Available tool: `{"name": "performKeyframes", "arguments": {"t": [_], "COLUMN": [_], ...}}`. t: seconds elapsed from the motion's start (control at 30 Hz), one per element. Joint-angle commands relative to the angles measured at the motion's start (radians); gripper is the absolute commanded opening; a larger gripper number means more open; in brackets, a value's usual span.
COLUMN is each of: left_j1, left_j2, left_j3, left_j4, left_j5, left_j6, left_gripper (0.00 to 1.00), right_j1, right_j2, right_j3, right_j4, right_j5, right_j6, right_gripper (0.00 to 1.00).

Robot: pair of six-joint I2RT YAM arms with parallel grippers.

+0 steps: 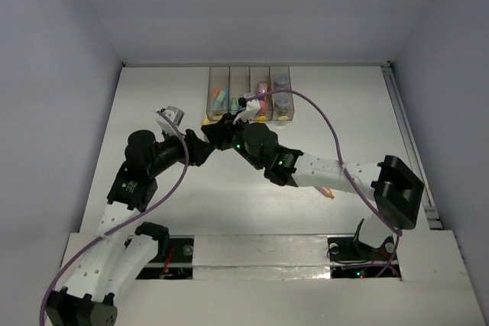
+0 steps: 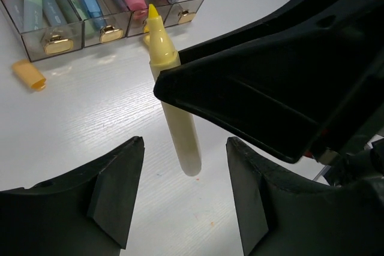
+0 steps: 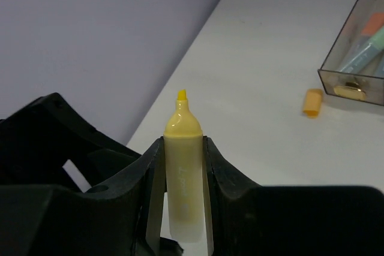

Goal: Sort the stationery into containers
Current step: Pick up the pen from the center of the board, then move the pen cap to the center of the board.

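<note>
— Tools first: how do ours stand, starting nearest?
— Our left tool [image 2: 185, 157] is spread, its two fingers [image 2: 117, 196] apart with nothing pinched. The blunt tail of the yellow marker [image 2: 180, 133] sits right in that gap. Tabletop [image 2: 90, 112] shows on either side of it, so we read it as untouched.
— And who holds it?
— Our right tool [image 3: 182, 148] is clenched on the barrel, one pad on each flank, just below the shoulder. We judge the marker is lifted off the tabletop, not lying on it.
— Which way does it lie from the left tool?
— Straight ahead. Its long axis runs almost along our left tool's line of reach, leaning a little leftward as it goes away. The tail is toward us and the bare nib away.
— So closing the left fingers would catch the tail crosswise?
— We think so. The axis passes between the fingers, so they would meet the barrel's sides. The right arm has it, and the left is the nearer free one.
— What lies beyond the nib?
— An orange cap [image 2: 29, 74] lies loose on the tabletop off to the left. Past it are the containers [image 2: 57, 43], the row the nib points at, with markers already in several compartments.
</note>
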Motion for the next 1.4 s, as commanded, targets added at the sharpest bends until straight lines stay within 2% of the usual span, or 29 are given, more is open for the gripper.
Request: {"name": "performKeyframes", "arguments": {"t": [0.0,0.17,0.3,0.37,0.4,0.43,0.57,0.67,0.7,0.8,0.83,0.9,0.97,1.0,1.03,1.07,1.1,1.17,1.37], "left_j1": [-0.005,-0.005,-0.005,-0.005,-0.005,-0.005,-0.005,-0.005,-0.005,-0.005,-0.005,-0.005,-0.005,-0.005,-0.005,-0.005,-0.005,-0.005,-0.005], "left_j2": [0.009,0.023,0.02,0.021,0.02,0.015,-0.003,-0.012,-0.014,-0.02,-0.025,-0.028,-0.035,-0.038,-0.041,-0.046,-0.049,-0.055,-0.066], "left_j3": [0.008,0.013,0.014,0.016,0.016,0.017,0.021,0.021,0.022,0.027,0.027,0.028,0.03,0.031,0.031,0.031,0.033,0.033,0.031], "left_j4": [0.033,0.035,0.036,0.036,0.035,0.03,0.03,0.03,0.028,0.024,0.021,0.018,0.012,0.009,0.004,0.005,0.005,0.008,0.007], "left_j5": [0.001,-0.003,-0.014,-0.017,-0.023,-0.029,-0.049,-0.054,-0.057,-0.068,-0.069,-0.08,-0.089,-0.094,-0.097,-0.097,-0.095,-0.091,-0.08], "left_j6": [-0.003,-0.002,-0.003,-0.002,-0.002,-0.002,0.001,0.004,0.004,0.006,0.006,0.009,0.012,0.012,0.015,0.015,0.016,0.018,0.018], "left_gripper": [0.51,0.44,0.21,0.14,0.03,0.0,0.0,0.0,0.0,0.0,0.0,0.0,0.0,0.0,0.0,0.0,0.0,0.0,0.0], "right_j1": [0.014,0.023,0.024,0.024,0.024,0.024,0.024,0.024,0.005,-0.058,-0.091,-0.119,-0.165,-0.189,-0.217,-0.273,-0.297,-0.338,-0.386], "right_j2": [-0.018,-0.03,-0.031,-0.031,-0.033,-0.034,-0.053,-0.093,-0.108,-0.183,-0.203,-0.264,-0.307,-0.311,-0.309,-0.301,-0.276,-0.233,-0.001], "right_j3": [0.023,0.006,-0.006,-0.014,-0.014,-0.017,-0.038,-0.076,-0.087,-0.15,-0.184,-0.224,-0.295,-0.313,-0.323,-0.33,-0.327,-0.296,-0.068], "right_j4": [0.139,0.159,0.165,0.173,0.173,0.173,0.17,0.147,0.135,0.108,0.098,0.072,0.059,0.039,0.013,-0.06,-0.095,-0.218,-0.468], "right_j5": [0.003,-0.026,-0.027,-0.027,-0.028,-0.03,-0.031,-0.045,-0.078,-0.158,-0.171,-0.175,-0.152,-0.136,-0.139,-0.146,-0.157,-0.171,-0.174], "right_j6": [-0.006,0.004,0.014,0.018,0.018,0.018,0.026,0.041,0.07,0.107,0.109,0.089,0.067,0.061,0.061,0.063,0.044,0.017,-0.19], "right_gripper": [0.0,0.0,0.0,0.0,0.0,0.0,0.03,0.41,0.61,0.75,0.75,0.75,0.69,0.46,0.31,0.11,0.06,0.03,0.12]}}
